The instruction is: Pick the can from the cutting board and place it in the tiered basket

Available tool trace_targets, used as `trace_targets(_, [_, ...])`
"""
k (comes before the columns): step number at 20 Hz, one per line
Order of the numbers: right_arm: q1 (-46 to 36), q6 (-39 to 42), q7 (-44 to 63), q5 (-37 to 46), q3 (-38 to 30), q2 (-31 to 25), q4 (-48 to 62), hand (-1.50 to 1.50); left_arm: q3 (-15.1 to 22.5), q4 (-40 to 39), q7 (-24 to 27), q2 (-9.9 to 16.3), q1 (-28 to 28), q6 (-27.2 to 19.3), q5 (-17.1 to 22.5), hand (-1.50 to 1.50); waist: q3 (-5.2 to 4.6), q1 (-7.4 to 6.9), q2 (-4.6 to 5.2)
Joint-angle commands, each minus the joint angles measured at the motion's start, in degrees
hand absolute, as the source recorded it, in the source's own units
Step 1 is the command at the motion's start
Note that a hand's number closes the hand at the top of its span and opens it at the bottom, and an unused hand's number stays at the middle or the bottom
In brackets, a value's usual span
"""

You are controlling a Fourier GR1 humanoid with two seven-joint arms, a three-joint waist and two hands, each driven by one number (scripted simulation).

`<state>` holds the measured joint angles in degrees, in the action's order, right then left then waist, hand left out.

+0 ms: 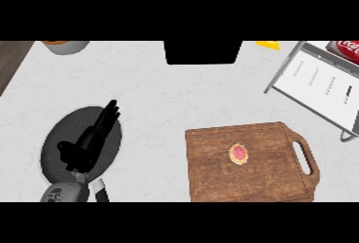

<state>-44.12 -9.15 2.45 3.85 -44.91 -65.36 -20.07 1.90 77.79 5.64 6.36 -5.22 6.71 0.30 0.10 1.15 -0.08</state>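
A red cola can (pixel 348 49) lies on its side in the tiered basket (pixel 316 83) at the far right, cut by the view's edge. The wooden cutting board (pixel 270 178) with a handle hole sits at the lower right. On it lies only a small round pastry with a red middle (pixel 238 153). My left hand (pixel 89 140) shows at the lower left, fingers straight and pointing up and away, holding nothing. My right hand does not show.
A black box (pixel 203 52) stands at the back middle of the white counter. A grey bowl with something orange (pixel 65 46) sits at the back left. A yellow thing (pixel 269 44) peeks at the back right. Dark wood edges the counter's far left.
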Motion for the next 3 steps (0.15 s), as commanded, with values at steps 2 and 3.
trace_targets(2, [13.75,12.45,-6.16,-5.63,-6.94,-7.55,3.38,-1.5,1.48,3.95,-1.23,-1.55,3.52,-1.19,-0.41,0.0,0.11,0.71,-0.31])
trace_targets(3, [14.93,14.53,-5.34,-6.79,-8.08,-8.86,4.38,-1.5,-0.92,-1.0,-0.43,-0.44,-1.82,-1.49,-0.47,0.0,0.04,0.98,-0.03])
